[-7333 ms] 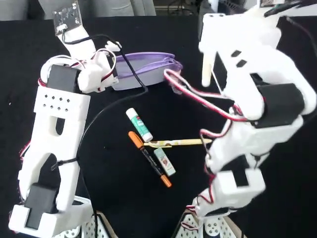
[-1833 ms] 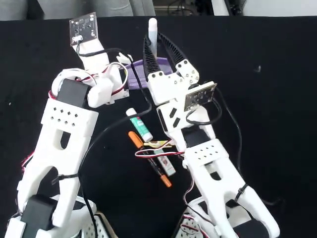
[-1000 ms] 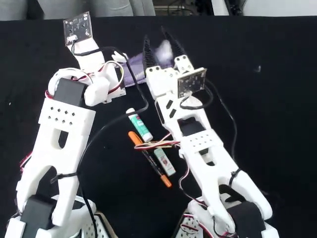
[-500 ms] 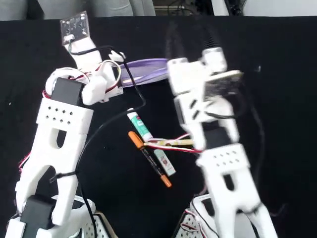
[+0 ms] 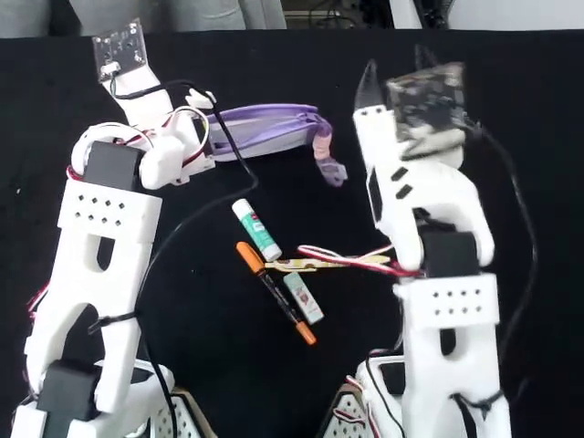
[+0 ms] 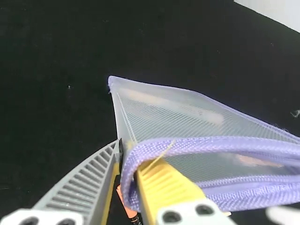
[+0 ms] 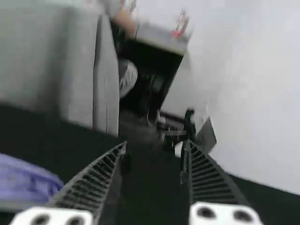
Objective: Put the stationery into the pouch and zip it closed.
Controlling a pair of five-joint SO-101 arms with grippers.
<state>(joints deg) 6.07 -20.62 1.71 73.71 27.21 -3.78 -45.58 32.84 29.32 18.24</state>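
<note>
Glue stick (image 5: 256, 228), white, and orange pen (image 5: 274, 292) lie left of the raised right tool (image 7: 153, 149), close together; left tool (image 6: 123, 154) pinches purple mesh pouch (image 6: 187, 117)

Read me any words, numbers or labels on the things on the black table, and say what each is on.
White glue stick with a green label: print too small to read.
Small pale packet with a red mark: print too blurred to read.
Purple mesh pouch, orange and black pen: no text seen.

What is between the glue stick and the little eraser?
A thin yellow stick lies crosswise between glue stick and eraser, in the high view.
</note>
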